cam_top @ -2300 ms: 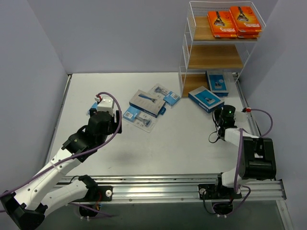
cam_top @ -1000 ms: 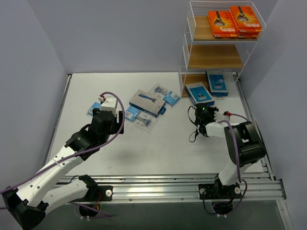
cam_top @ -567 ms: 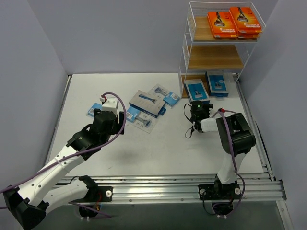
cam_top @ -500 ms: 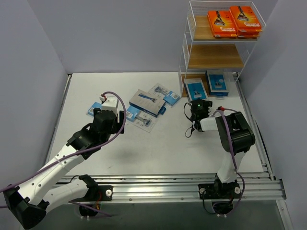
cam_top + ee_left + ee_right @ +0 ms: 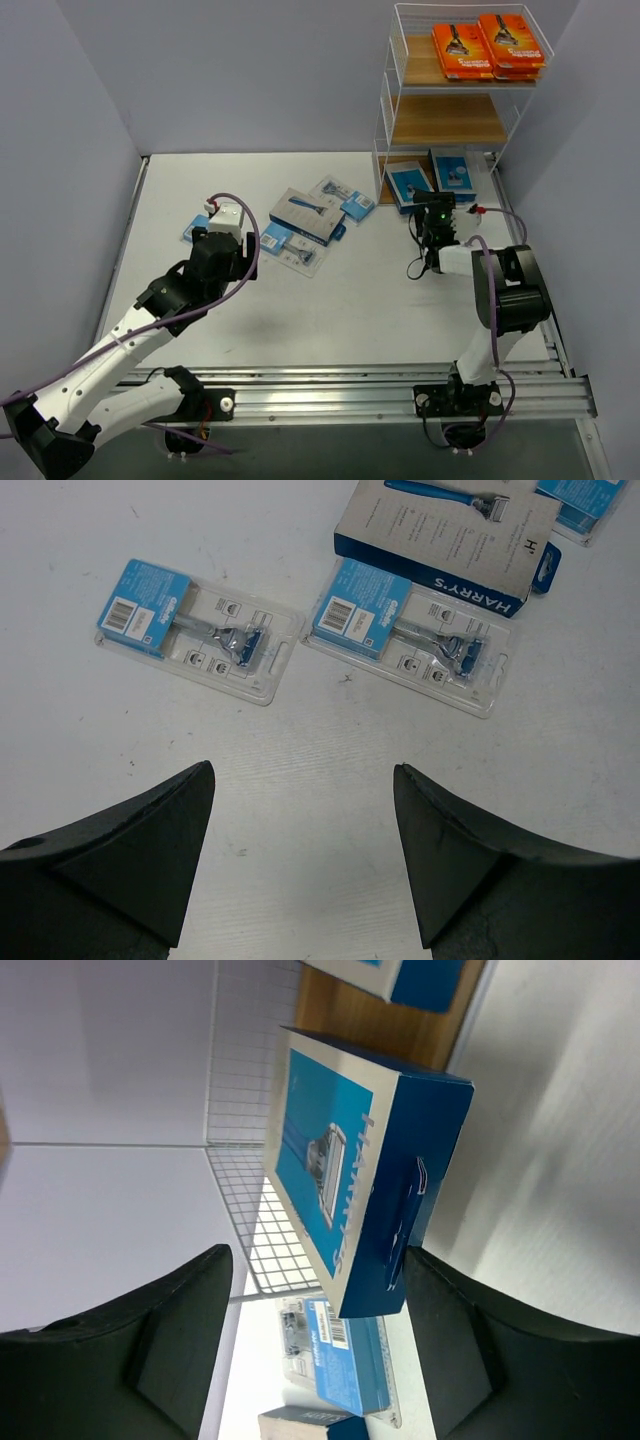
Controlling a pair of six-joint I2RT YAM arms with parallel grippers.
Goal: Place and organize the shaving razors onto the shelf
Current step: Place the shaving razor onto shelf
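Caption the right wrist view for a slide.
Open right gripper facing a blue Harry's razor box at the wire shelf's bottom tier.

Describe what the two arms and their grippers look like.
Both the left arm and right arm have white links and black joints, each with a purple cable. The left gripper and right gripper carry broad, matte black wedge-shaped fingers. A green light glows on the right wrist.
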